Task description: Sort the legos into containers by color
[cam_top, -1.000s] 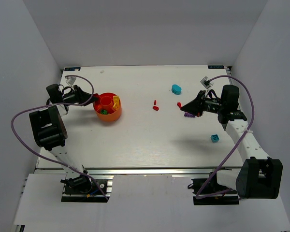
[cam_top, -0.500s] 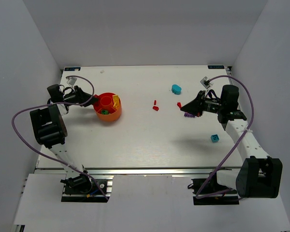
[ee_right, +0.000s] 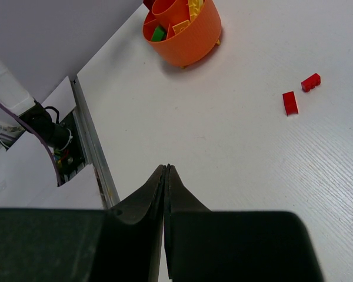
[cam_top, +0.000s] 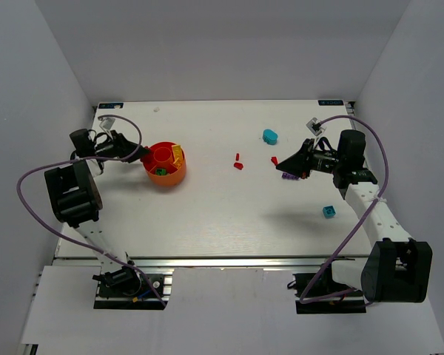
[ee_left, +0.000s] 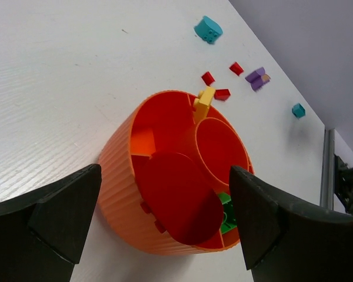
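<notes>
The orange-red bowl (cam_top: 172,177) stands at the left of the table. My left gripper (cam_top: 140,152) hangs at its left rim, open, its fingers (ee_left: 65,217) wide on either side of the bowl (ee_left: 120,161) and holding nothing. A large red oblong piece (ee_left: 176,197) leans inside the bowl, beside a green lego (ee_left: 226,216). A yellow lego (ee_left: 204,100) rests at the far rim. My right gripper (cam_top: 280,164) is shut and empty (ee_right: 166,169), hovering right of centre near red legos (cam_top: 238,166) and a purple one (cam_top: 288,176).
A cyan piece (cam_top: 270,136) lies towards the back right, and a small blue-cyan brick (cam_top: 329,212) sits near the right arm. Another red brick (cam_top: 274,160) lies just by the right gripper. White walls close in the table on three sides.
The left gripper's jaws have spread wide at the bowl, and the red piece now rests inside it. The right arm has not moved.
</notes>
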### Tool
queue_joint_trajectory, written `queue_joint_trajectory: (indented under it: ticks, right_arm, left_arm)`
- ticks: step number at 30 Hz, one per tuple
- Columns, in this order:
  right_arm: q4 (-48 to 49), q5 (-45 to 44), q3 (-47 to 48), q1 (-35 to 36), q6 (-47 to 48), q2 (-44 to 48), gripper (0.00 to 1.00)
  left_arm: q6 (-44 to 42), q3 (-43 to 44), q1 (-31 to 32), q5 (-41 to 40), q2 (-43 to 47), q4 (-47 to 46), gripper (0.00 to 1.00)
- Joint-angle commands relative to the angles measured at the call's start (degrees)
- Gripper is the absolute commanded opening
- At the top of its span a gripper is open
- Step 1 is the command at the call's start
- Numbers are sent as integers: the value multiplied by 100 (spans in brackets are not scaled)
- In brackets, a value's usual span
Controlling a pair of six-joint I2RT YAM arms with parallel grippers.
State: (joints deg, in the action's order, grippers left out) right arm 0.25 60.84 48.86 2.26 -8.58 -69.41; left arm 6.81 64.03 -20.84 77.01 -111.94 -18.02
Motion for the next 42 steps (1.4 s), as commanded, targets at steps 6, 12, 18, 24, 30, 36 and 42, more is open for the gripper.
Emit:
queue_joint_trajectory:
  ticks: [6, 12, 18, 24, 30, 36, 42]
  right_arm:
    - [239, 156, -52, -15, -30, 15, 4]
    - [239, 139, -61, 11, -30, 32, 4]
    - [230, 95, -52, 11, 23, 76, 3]
    - [160, -46, -35, 29, 111, 182, 3]
    - [89, -195, -8, 20, 172, 278, 2]
    - [72, -265, 1, 11, 199, 314, 2]
    - [71, -266, 9, 28, 172, 314, 2]
  left_arm:
    - [470, -145, -131, -818, 857, -667, 98]
    - [971, -689, -192, -2152, 1648, -975, 98]
    - [743, -1445, 9, -4369, 2948, -318, 98]
    - [954, -1815, 290, -5151, 4118, 515, 98]
    - [1121, -1386, 344, -4828, 4286, 1729, 98]
    - [973, -824, 344, -4492, 4171, 2565, 98]
    - [454, -366, 712, -5723, 4191, 3804, 93]
